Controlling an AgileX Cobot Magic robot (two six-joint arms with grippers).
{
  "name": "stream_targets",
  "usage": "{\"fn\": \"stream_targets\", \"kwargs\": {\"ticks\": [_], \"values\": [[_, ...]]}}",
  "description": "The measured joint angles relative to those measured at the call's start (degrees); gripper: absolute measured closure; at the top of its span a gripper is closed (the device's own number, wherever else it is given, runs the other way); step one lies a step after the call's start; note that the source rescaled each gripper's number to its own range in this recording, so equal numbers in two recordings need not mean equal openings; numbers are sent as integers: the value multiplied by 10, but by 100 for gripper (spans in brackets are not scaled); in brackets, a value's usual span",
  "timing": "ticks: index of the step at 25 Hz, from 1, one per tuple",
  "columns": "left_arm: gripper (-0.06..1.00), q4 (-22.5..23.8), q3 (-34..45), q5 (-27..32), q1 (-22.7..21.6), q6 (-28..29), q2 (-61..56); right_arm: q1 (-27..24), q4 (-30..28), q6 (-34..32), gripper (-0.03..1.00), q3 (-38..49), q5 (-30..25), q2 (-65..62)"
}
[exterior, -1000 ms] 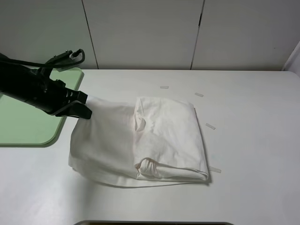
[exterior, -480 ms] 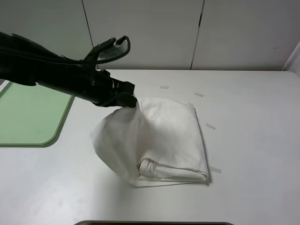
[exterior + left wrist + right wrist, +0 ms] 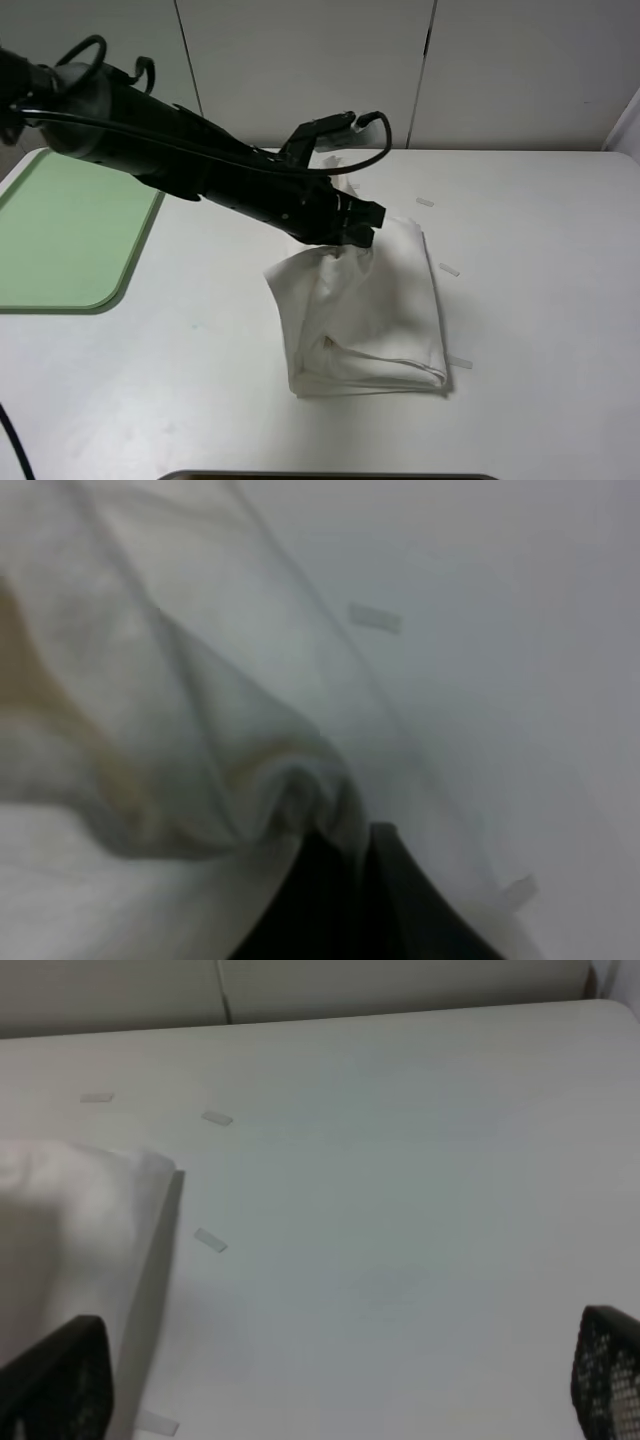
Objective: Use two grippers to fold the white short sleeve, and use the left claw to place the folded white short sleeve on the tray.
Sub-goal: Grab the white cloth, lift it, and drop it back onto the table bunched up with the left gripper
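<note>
The white short sleeve [image 3: 375, 310] lies partly folded in the middle of the table. My left gripper [image 3: 357, 235] reaches across from the left and is shut on an edge of the cloth, holding that flap up over the folded part. In the left wrist view the bunched white short sleeve [image 3: 180, 730] fills the left part of the picture, pinched where the dark fingers [image 3: 325, 890] meet. My right gripper [image 3: 340, 1365] is open, its fingers wide apart and empty, with the shirt's corner [image 3: 80, 1210] to one side. The pale green tray [image 3: 60, 235] sits at the table's left edge.
Small white tape strips [image 3: 449, 270] lie on the table right of the shirt, one of them [image 3: 425, 202] further back. A black cable [image 3: 365, 150] loops above the left arm. A grey panelled wall stands behind the table.
My left gripper has swung from beside the tray to the right, carrying the shirt's left flap up and over the folded part. The cloth's footprint on the table has narrowed.
</note>
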State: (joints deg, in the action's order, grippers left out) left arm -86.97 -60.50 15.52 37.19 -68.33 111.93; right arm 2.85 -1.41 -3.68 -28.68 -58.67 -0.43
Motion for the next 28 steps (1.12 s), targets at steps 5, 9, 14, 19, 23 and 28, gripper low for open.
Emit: {"fn": "stream_targets", "kwargs": {"ticks": [5, 9, 14, 19, 23, 28], "values": [[94, -11, -58, -7, 34, 0, 38, 0, 0, 0, -3, 0, 0, 0], [94, -16, -68, -10, 43, 0, 45, 0, 0, 0, -3, 0, 0, 0], [72, -25, -91, -4, 70, -4, 58, 0, 2, 0, -3, 0, 0, 0], [32, -37, -91, 48, 93, -63, 59, 0, 2, 0, -3, 0, 0, 0], [25, -53, -91, 83, 104, -110, 59, 0, 2, 0, -3, 0, 0, 0], [23, -75, -98, 157, 115, -173, 59, 0, 2, 0, -3, 0, 0, 0]]}}
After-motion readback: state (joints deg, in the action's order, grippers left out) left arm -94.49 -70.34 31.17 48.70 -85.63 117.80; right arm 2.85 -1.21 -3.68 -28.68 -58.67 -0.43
